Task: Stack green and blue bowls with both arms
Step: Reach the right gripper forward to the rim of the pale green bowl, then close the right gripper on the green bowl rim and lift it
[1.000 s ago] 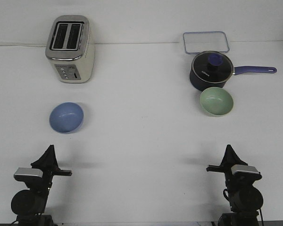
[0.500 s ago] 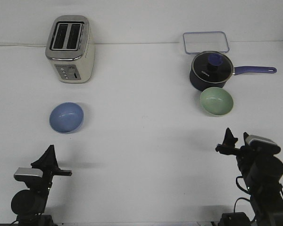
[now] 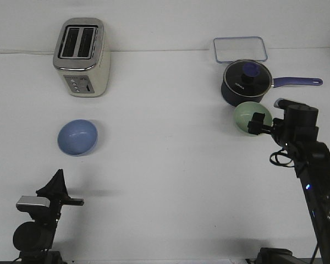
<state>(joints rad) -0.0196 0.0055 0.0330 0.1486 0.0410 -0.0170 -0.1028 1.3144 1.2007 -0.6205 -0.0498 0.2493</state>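
Your left gripper (image 3: 56,181) waits low and near; its fingers are closed. The blue bowl (image 3: 77,137) sits beyond it on the surface (image 3: 165,165). Farther off, your right gripper (image 3: 257,123) meets the green bowl (image 3: 252,118), fingers open; pinch only the near rim, clear of the saucepan (image 3: 247,82).

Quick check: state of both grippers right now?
Left gripper: holding nothing; closed.
Right gripper: at the green bowl; open.

The white worktop (image 3: 165,165) carries a cream toaster (image 3: 81,57) at far left; a blue bowl (image 3: 77,137) nearer; a clear tray (image 3: 240,49), a saucepan (image 3: 246,82) and a green bowl (image 3: 247,117) at right.
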